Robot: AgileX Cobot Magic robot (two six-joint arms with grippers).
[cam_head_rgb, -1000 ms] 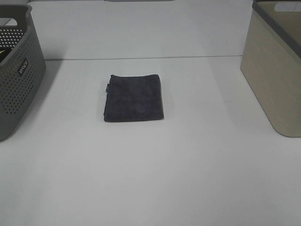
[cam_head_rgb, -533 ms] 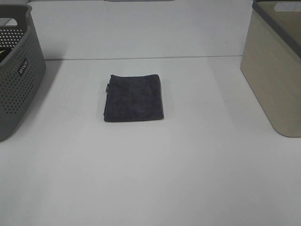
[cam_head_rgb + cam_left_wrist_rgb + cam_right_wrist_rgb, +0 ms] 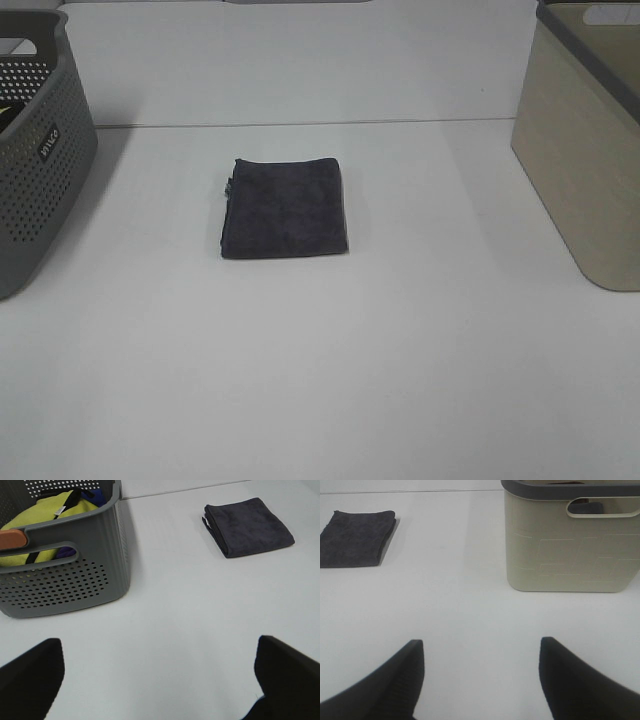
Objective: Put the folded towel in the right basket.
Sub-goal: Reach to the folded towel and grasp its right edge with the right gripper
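I see the towel point(image 3: 285, 208) lying flat on the tabletop point(image 3: 400, 380), a shade left of the middle, well apart from both baskets. It is close to square, so I read no strong long axis; its stacked layers show along the edge facing the left basket point(image 3: 40, 170). From the left fingers point(image 3: 30, 680) it sits ahead and off toward the centre; from the right fingers point(image 3: 385, 680) it sits ahead and off the opposite way, away from the right basket point(image 3: 580, 170). Both pairs are spread wide with nothing between them. I judge the left arm slightly nearer, but the right one better placed for the drop. The left basket carries a small label, too small for me to read; the towel's tag likewise
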